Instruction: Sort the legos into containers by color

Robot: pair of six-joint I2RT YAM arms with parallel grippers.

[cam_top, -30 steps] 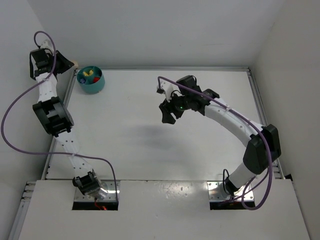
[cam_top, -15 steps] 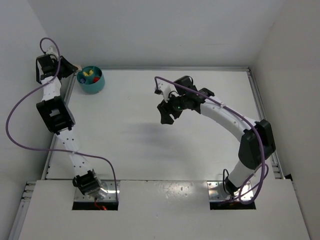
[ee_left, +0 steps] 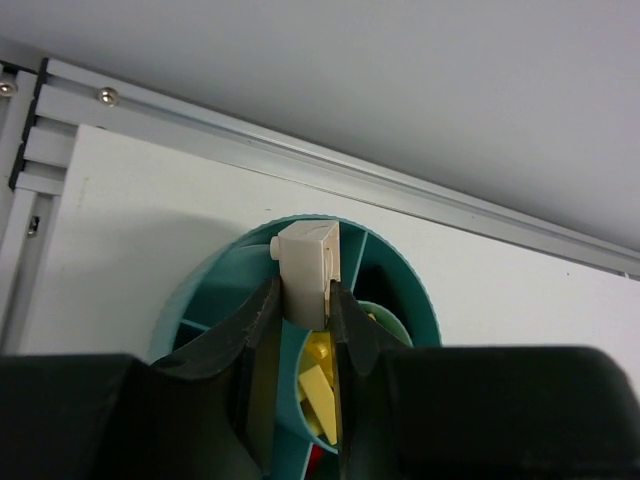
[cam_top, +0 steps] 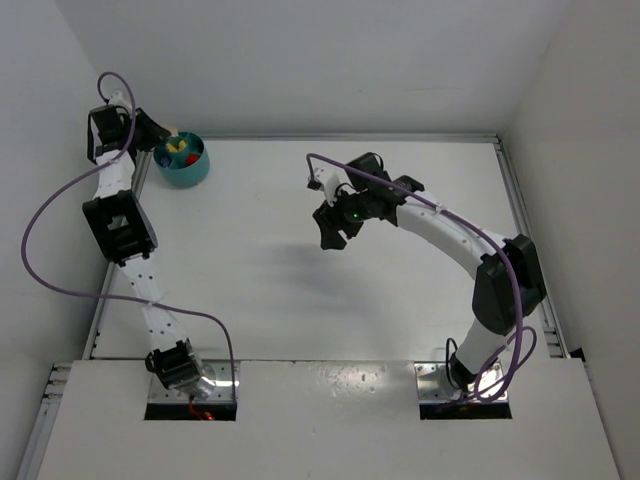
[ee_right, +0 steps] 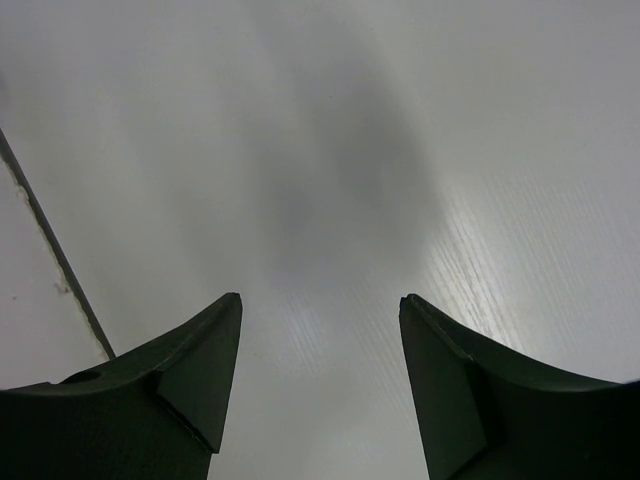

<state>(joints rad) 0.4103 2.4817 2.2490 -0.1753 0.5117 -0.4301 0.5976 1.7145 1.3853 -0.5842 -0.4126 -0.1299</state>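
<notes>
Your left gripper (ee_left: 302, 296) clenched a white brick (ee_left: 306, 258) over the teal bowl (ee_left: 412, 287) at far left, while your right gripper (ee_right: 320, 325) hung released above the table (cam_top: 300, 300).

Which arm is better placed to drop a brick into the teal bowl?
Left. The left gripper holds a white brick right at the bowl; the right gripper is open, empty, far off.

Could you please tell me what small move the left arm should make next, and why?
Probably lower the left claw slightly toward the far compartment of the teal bowl. It is shut on a white brick above the bowl, and yellow bricks lie in the nearer compartment, so releasing low should keep colours apart.
</notes>
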